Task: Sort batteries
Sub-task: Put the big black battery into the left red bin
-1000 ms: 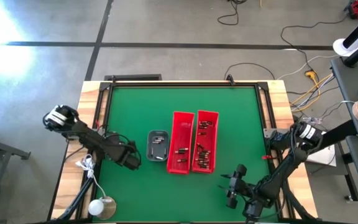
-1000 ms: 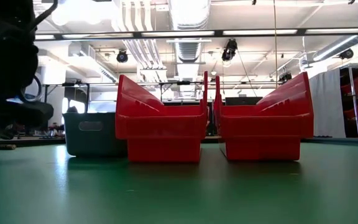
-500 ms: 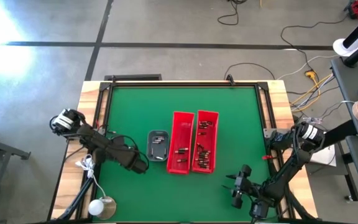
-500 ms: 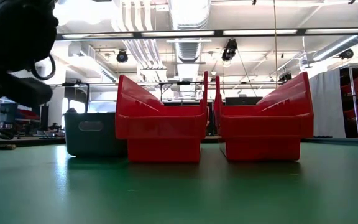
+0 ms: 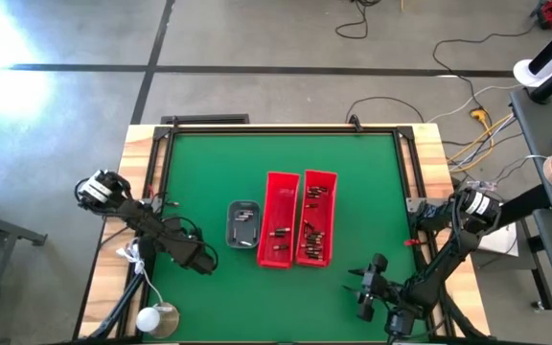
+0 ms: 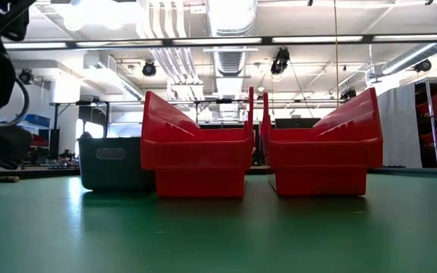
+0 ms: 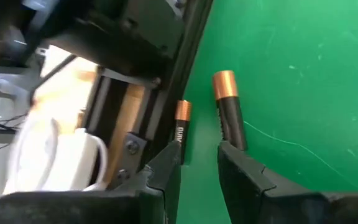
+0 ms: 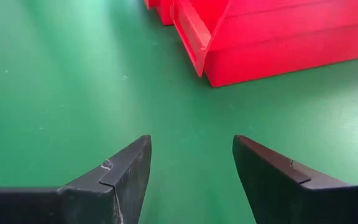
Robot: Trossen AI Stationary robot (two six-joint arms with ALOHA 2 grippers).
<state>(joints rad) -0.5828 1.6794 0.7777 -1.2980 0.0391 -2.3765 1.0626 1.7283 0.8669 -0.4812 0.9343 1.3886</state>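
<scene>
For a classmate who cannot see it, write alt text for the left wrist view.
Two dark batteries with copper-coloured ends show beyond the left gripper, its fingers apart, over the green mat. A wooden table edge runs alongside.

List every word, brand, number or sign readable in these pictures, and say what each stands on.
"DUR": white letters, cut off, on the dark body of the smaller battery by the left hand, in the left wrist view.
The larger battery beside it: no print shows.
Batteries in the red bins and grey tray: too small to read.
Nothing else legible.

Batteries (image 5: pixel 305 230) in bins too small
</scene>
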